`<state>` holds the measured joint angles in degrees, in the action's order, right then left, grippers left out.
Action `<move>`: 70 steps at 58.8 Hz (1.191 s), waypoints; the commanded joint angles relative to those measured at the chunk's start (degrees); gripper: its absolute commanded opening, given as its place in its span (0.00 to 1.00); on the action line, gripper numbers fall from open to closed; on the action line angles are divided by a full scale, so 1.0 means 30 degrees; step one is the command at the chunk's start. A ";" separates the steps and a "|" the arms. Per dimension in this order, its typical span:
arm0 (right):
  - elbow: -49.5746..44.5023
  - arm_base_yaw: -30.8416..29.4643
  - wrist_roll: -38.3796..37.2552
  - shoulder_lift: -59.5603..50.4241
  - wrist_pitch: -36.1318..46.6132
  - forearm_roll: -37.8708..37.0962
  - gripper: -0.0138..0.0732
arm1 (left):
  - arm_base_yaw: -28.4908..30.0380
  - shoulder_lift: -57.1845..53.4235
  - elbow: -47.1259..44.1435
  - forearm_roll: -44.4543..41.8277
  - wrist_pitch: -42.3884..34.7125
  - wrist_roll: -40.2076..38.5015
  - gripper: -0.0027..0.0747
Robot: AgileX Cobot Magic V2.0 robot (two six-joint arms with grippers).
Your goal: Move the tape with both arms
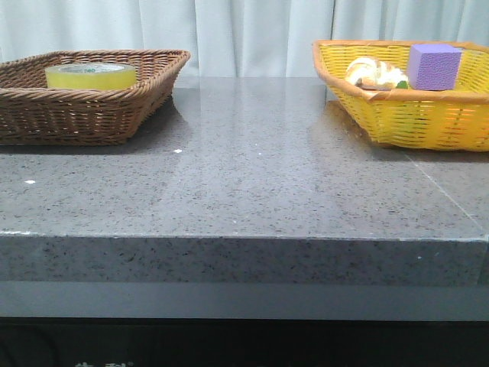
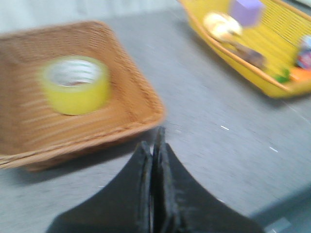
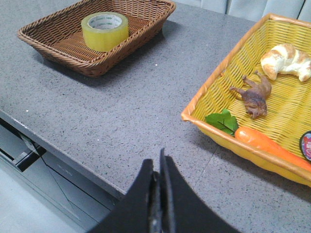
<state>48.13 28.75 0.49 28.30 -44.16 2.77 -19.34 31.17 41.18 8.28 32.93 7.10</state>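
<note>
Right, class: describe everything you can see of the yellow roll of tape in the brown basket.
The wide, squat roll of translucent yellow packing tape lies flat, its open core facing up, on the floor of the brown woven wicker basket at the table's left side. Its pale inner core carries green print. It looks glossy, intact and evenly wound. Only the basket floor touches it; it stands clear of the basket's walls, and no gripper is near it.

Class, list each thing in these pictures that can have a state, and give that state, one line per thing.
Tape: lying flat, hole up, in the brown basket, untouched.
Left gripper: shut, empty, off the basket.
Right gripper: shut, empty, above the table.
Purple cube: upright in the yellow basket.
Carrot: lying in the yellow basket.
Toy animal: lying in the yellow basket.
</note>
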 commanded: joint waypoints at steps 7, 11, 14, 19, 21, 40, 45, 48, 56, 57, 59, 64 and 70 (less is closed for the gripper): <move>0.0453 -0.0030 0.0060 0.0085 0.1379 -0.0077 0.08 | 0.4279 -0.3714 -0.3327 0.0254 -0.4103 -0.0192 0.01; 0.0453 -0.0030 0.0060 0.0085 0.1379 -0.0077 0.08 | 0.5260 -0.4802 -0.4677 0.0390 -0.4559 -0.0310 0.01; 0.0453 -0.0030 0.0060 0.0085 0.1379 -0.0077 0.08 | 0.5586 -0.5501 -0.5553 0.0136 -0.4941 -0.0863 0.01; 0.0453 -0.0030 0.0060 0.0085 0.1379 -0.0077 0.08 | 0.5539 -0.6748 -0.6917 -0.1888 -0.5440 -0.3275 0.01; 0.0453 -0.0030 0.0060 0.0085 0.1379 -0.0077 0.08 | 0.5539 -0.7174 -0.7464 -0.2759 -0.5689 -0.4391 0.01; 0.0453 -0.0030 0.0060 0.0085 0.1379 -0.0077 0.08 | 0.5539 -0.9605 -1.2271 -0.3465 -0.9806 -0.5218 0.01; 0.0453 -0.0030 0.0060 0.0085 0.1379 -0.0077 0.08 | 0.5669 -1.0223 -1.3181 -0.3465 -1.0647 -0.5218 0.01; 0.0453 -0.0030 0.0060 0.0085 0.1379 -0.0077 0.08 | 0.5795 -1.0621 -1.3766 -0.3465 -1.1173 -0.5218 0.01; 0.0453 -0.0030 0.0060 0.0085 0.1379 -0.0077 0.08 | 0.5983 -1.0921 -1.4607 -0.3422 -1.1945 -0.5218 0.01; 0.0453 -0.0030 0.0060 0.0085 0.1403 -0.0077 0.08 | 0.5983 -1.0921 -1.4607 -0.3422 -1.1945 -0.5218 0.01; 0.0453 -0.0030 0.0060 0.0085 0.1416 -0.0077 0.08 | 0.5983 -1.0921 -1.4647 -0.3422 -1.2118 -0.5218 0.01; 0.0453 -0.0030 0.0060 0.0085 0.1416 -0.0077 0.08 | 0.5983 -1.0921 -1.4647 -0.3422 -1.2156 -0.5218 0.01; 0.0453 -0.0030 0.0060 0.0085 0.1427 -0.0077 0.08 | 0.5983 -1.0886 -1.4647 -0.3422 -1.2156 -0.5218 0.01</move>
<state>48.13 28.75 0.49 28.30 -44.16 2.77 -1.43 -0.30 -0.56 -2.06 1.69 -7.96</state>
